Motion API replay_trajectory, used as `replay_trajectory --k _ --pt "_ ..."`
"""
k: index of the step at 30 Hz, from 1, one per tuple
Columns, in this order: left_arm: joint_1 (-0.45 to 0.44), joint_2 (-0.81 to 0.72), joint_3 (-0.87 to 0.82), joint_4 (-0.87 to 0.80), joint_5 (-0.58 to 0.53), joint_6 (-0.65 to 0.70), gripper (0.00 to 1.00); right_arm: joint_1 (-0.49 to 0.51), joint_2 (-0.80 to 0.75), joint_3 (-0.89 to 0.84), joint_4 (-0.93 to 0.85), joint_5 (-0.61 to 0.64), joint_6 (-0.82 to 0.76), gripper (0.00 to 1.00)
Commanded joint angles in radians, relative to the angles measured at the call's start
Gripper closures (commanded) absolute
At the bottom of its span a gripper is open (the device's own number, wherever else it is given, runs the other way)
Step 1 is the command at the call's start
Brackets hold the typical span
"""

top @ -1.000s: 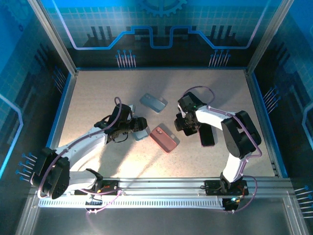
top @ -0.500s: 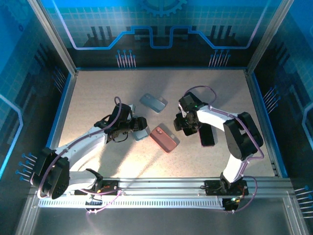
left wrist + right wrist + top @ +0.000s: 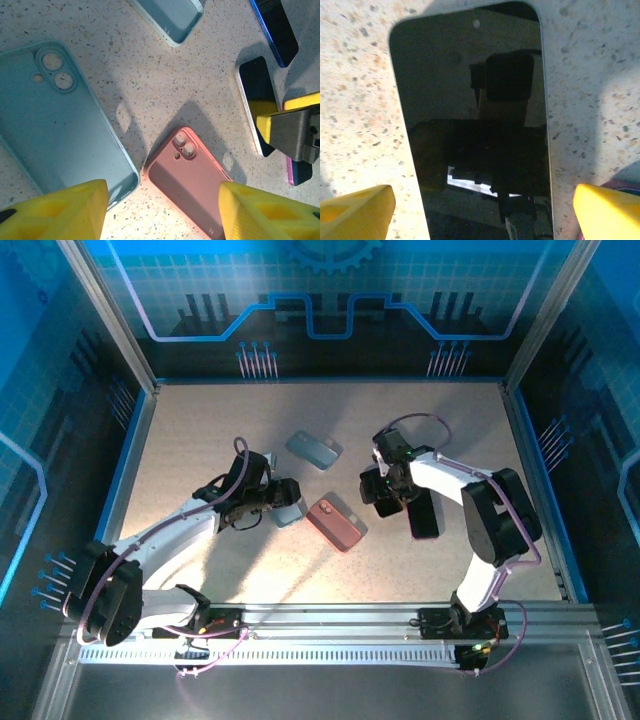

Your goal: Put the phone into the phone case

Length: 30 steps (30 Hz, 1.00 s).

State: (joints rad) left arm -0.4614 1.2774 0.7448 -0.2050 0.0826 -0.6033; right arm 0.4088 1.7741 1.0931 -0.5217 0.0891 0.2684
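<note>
A phone [image 3: 470, 100] with a black screen and silver rim lies face up on the speckled table, also seen in the left wrist view [image 3: 254, 92]. My right gripper [image 3: 482, 212] stands open straddling it, with a gap between each yellow finger and the rim; from above it [image 3: 383, 498] covers the phone. A pink phone case [image 3: 192, 177] [image 3: 336, 524] lies hollow side up. A light blue case [image 3: 55, 115] [image 3: 290, 510] lies beside it. My left gripper [image 3: 162, 210] [image 3: 278, 502] hovers open over both cases' near corners, holding nothing.
A third, grey-blue case [image 3: 314, 450] [image 3: 172, 17] lies hollow side up farther back. A blue-edged phone [image 3: 275, 27] and a pink-edged phone [image 3: 300, 172] lie near the right gripper. A dark phone [image 3: 423, 515] lies right of it. Blue walls ring the table.
The right gripper's jaws have spread wider and its wrist has shifted slightly to the right over the phone. The left arm and the cases have not moved.
</note>
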Motion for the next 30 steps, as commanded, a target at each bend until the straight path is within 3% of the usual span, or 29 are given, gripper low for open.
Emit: replay_trajectory --k 1,13,30 --pt "-0.009 -0.009 0.019 -0.021 -0.019 0.001 0.4 -0.013 0.036 0.024 0.007 -0.05 -0.012 0.07" --pt "-0.009 -0.02 0.02 -0.033 -0.031 0.011 0.4 0.009 0.037 -0.007 -0.025 -0.078 0.083 0.08" --pt "-0.01 -0.028 0.01 -0.018 -0.035 0.0 0.4 0.085 0.037 0.057 -0.108 0.08 0.081 0.12"
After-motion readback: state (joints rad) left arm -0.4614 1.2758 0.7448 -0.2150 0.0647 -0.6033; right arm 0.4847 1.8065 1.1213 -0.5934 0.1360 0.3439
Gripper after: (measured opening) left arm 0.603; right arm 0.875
